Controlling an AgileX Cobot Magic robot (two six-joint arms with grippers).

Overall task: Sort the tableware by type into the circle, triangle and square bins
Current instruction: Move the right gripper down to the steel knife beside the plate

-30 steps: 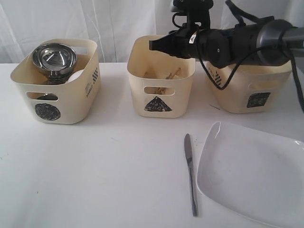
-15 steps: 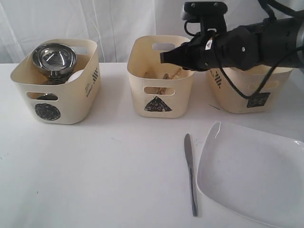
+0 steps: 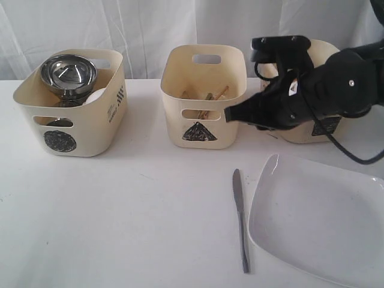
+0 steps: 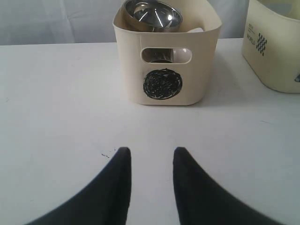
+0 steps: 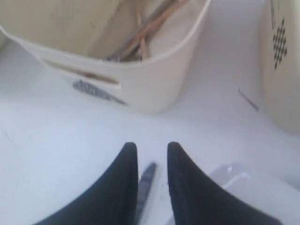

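Three cream plastic bins stand on the white table (image 3: 120, 210). The right gripper (image 5: 151, 150) hangs in the air with its black fingers (image 5: 127, 164) a narrow gap apart and nothing between them. Through that gap the steel table knife (image 3: 241, 222) shows, lying flat on the table below the fingertips. Just beside the knife lies the large white square plate (image 3: 318, 222). Ahead of these fingers is the triangle-marked bin (image 3: 180, 96), with wooden chopsticks (image 3: 216, 94) inside. The square-marked bin (image 5: 283, 84) is off to one side. The left gripper (image 4: 151, 152) has its fingers parted and empty above bare table. Beyond its tips stands the circle-marked bin (image 4: 164, 89), with a shiny steel bowl (image 4: 152, 14) on top of what it holds.
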